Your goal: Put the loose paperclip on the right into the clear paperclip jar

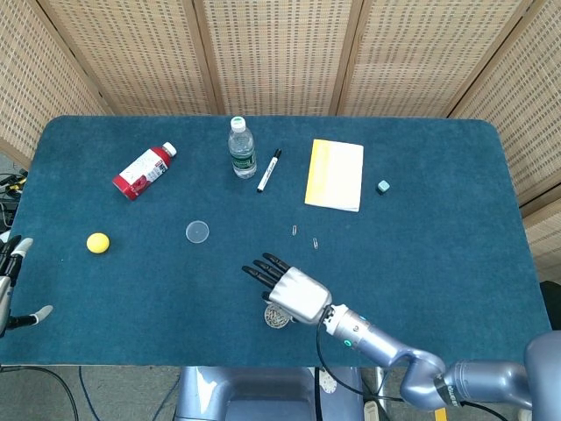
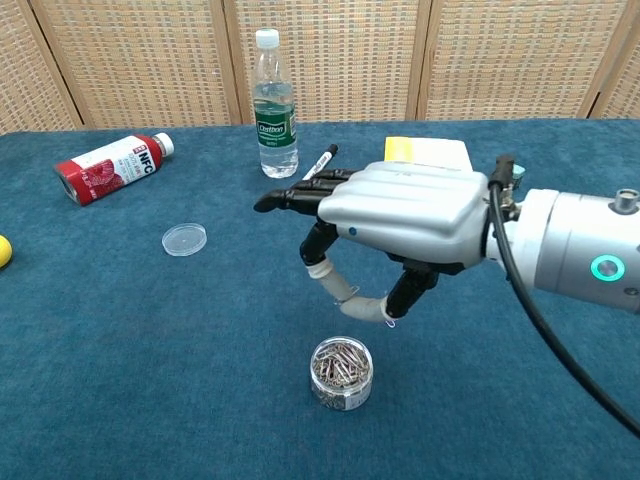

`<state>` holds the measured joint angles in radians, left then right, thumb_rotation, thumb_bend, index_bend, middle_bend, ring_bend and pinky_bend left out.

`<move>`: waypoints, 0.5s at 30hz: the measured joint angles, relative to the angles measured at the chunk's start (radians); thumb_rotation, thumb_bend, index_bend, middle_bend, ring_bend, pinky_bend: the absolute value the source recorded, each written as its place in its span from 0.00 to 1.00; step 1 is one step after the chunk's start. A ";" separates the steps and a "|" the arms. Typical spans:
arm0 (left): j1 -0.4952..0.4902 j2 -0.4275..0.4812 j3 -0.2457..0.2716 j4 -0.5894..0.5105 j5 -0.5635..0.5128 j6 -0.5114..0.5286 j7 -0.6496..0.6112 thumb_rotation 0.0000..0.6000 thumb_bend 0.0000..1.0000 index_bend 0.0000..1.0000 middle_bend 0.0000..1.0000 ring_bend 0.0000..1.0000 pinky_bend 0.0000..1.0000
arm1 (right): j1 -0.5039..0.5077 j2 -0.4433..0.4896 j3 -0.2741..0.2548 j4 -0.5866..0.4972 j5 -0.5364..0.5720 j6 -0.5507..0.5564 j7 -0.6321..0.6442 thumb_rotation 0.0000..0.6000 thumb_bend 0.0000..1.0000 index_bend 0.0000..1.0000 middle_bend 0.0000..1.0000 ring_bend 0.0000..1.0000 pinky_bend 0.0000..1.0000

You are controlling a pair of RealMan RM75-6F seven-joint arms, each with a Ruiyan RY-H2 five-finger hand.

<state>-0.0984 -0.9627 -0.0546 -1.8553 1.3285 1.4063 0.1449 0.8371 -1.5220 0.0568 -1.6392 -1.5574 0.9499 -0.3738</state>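
Note:
The clear paperclip jar stands uncapped near the table's front edge, full of clips. My right hand hovers just above and behind it, palm down, fingers stretched leftward and apart, thumb curled underneath; it holds a paperclip between thumb and index fingertip. Two loose paperclips lie on the cloth further back, the right one clear of the hand. A third clip peeks out beside the thumb tip in the chest view. My left hand rests off the table's left edge, fingers apart and holding nothing.
The jar's lid lies to the left. A water bottle, marker, yellow notepad and small teal eraser sit at the back. A red bottle and yellow ball are far left.

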 measured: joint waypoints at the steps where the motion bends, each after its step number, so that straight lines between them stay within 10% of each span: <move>1: 0.000 0.000 0.000 0.001 -0.001 0.000 -0.001 1.00 0.01 0.00 0.00 0.00 0.00 | 0.007 -0.010 0.003 0.006 0.002 -0.012 0.000 1.00 0.43 0.66 0.00 0.00 0.01; 15: -0.003 0.009 0.001 0.002 0.002 -0.012 -0.026 1.00 0.01 0.00 0.00 0.00 0.00 | 0.039 -0.142 0.023 0.105 0.097 -0.081 -0.127 1.00 0.43 0.66 0.00 0.00 0.01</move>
<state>-0.1015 -0.9538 -0.0538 -1.8532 1.3302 1.3941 0.1184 0.8766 -1.6638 0.0799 -1.5344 -1.4606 0.8689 -0.5006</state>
